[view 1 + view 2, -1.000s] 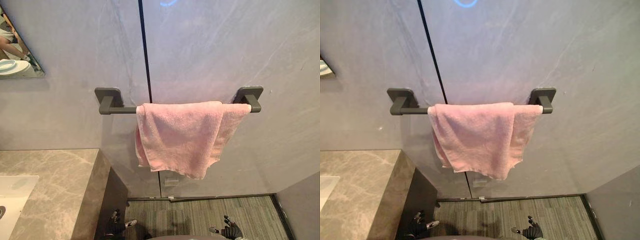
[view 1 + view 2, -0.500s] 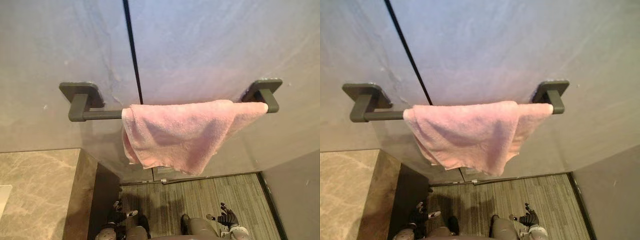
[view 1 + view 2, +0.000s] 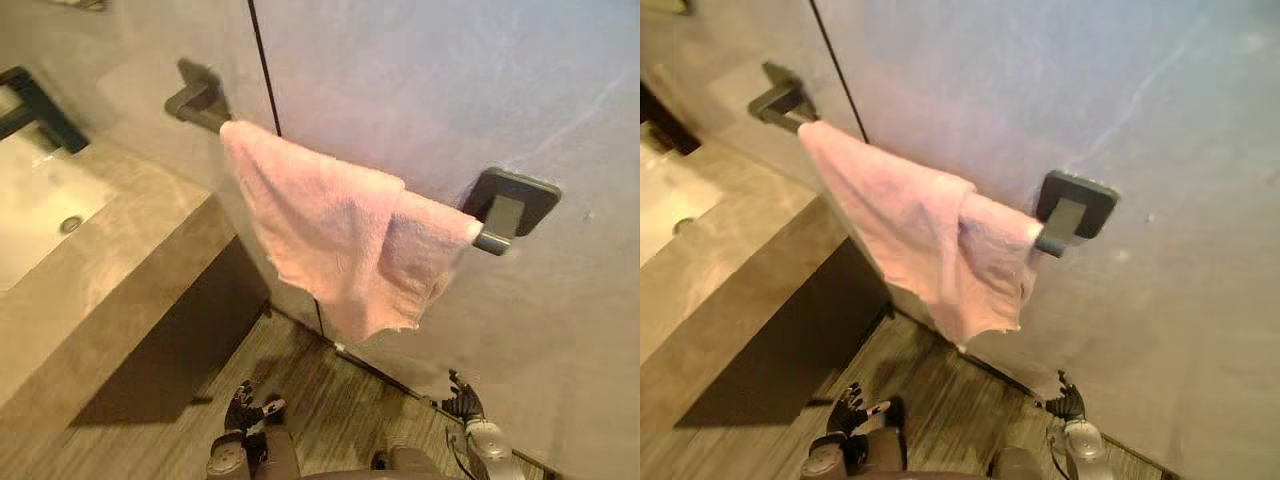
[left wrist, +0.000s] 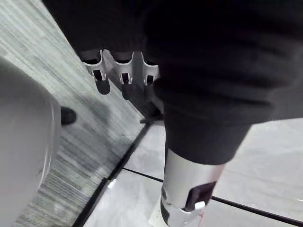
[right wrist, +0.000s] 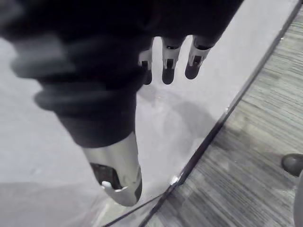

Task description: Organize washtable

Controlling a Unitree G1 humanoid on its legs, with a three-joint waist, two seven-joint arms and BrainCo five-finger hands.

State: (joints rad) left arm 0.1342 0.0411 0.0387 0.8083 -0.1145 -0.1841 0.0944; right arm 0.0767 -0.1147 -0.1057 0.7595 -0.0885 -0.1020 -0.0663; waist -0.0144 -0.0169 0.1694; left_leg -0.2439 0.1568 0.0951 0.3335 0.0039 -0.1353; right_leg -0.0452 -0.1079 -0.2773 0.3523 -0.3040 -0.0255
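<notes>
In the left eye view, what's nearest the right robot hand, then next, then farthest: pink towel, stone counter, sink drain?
1. Pink towel, hanging above the right robot hand.
2. Stone counter, to the left.
3. Sink drain, far left.

A pink towel [image 3: 340, 240] drapes the dark rail [image 3: 204, 112] beside the stone counter [image 3: 120, 240].

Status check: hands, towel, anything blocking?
Left hand and right hand open, empty, low near the floor. Pink towel draped over the wall rail, untouched. Washtable to its left; nothing seen blocking the reach.
</notes>
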